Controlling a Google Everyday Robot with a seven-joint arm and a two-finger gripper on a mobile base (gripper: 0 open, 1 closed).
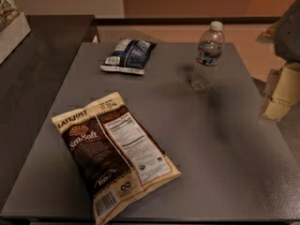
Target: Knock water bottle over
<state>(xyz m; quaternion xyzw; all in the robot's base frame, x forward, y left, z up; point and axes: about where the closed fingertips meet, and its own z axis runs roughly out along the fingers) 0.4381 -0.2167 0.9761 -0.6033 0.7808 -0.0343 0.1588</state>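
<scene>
The water bottle stands upright on the grey surface, close to its far right corner. It is clear and ribbed, with a white screw cap and a dark label band showing red around its upper body. The tool hangs to the right of the bottle and somewhat nearer the camera, out past the surface's right edge and well apart from the bottle. It is cream-coloured and partly cut off by the frame, and I cannot tell whether it is open wide or narrow. Left of the bottle, at about the same depth, a small blue-and-white snack bag lies flat. Further left of the bottle and much nearer the camera lies a large Late July Sea Salt chip bag, nutrition panel facing up.
</scene>
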